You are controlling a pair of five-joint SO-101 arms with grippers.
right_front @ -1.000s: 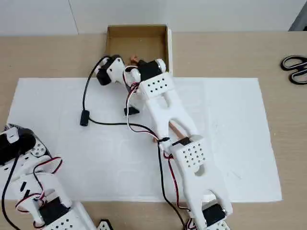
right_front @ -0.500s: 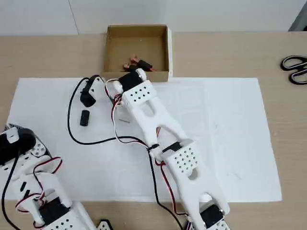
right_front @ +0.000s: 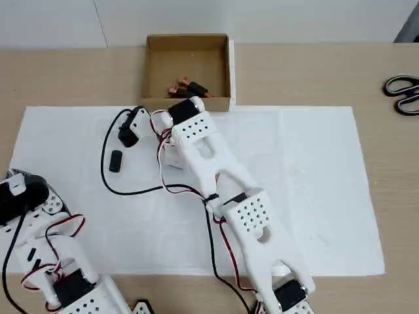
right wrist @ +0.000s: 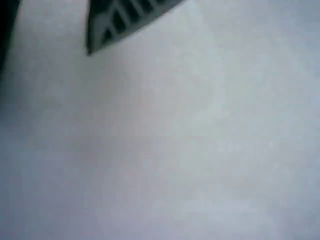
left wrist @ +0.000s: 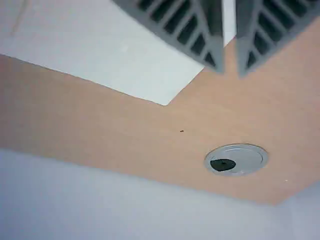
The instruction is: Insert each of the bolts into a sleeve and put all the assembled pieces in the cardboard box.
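Observation:
The cardboard box (right_front: pixel 154 65) stands at the table's far edge with several orange-and-black assembled pieces (right_front: pixel 186 87) lying by its near wall. A black sleeve (right_front: pixel 116 161) lies alone on the white paper (right_front: pixel 314 170). My right arm stretches across the paper, and its gripper (right_front: pixel 171 159) hangs low just in front of the box, right of the sleeve. In the right wrist view the right gripper (right wrist: pixel 50 45) is open over bare paper, holding nothing. My left arm is folded at the near left corner. Its gripper (left wrist: pixel 230 67) has the jaws almost together and nothing between them.
Black scissors (right_front: pixel 402 93) lie on the wooden table at the far right. A black cable (right_front: pixel 108 183) loops over the paper next to the sleeve. The left wrist view has the paper's corner (left wrist: pixel 165 102) and a round grey table grommet (left wrist: pixel 235 160).
My right arm has drawn back from over the box onto the paper, leaving the pieces in the box uncovered. The left arm has not moved.

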